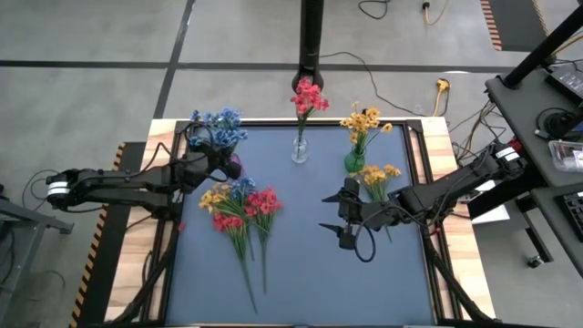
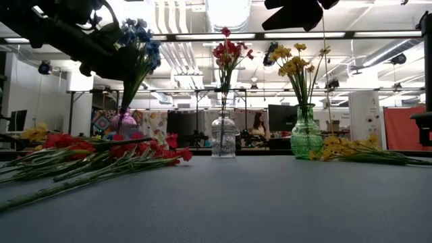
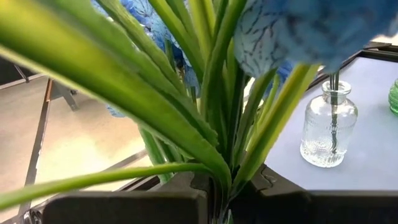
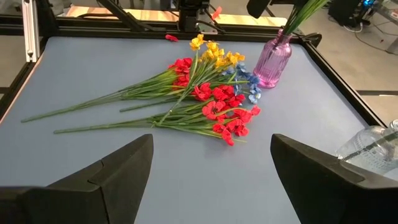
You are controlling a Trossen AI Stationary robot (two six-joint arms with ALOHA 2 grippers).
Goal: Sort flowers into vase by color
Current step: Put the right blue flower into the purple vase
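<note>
Table: left hand point(image 1: 221, 162) clamps blue sprig point(image 1: 219, 128) over pink vase point(image 4: 273, 62).

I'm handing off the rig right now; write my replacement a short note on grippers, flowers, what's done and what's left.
Left gripper: shut on a blue-blossomed sprig, its stem in the pink glass vase at the mat's far left.
Right gripper: open, empty, over bare mat beside a loose yellow sprig.
Done: red sprig in the clear glass vase; yellow sprig in the green glass vase.
Left: release the blue sprig; sort the mixed pile of red, yellow and blue sprigs and the loose yellow one.
</note>
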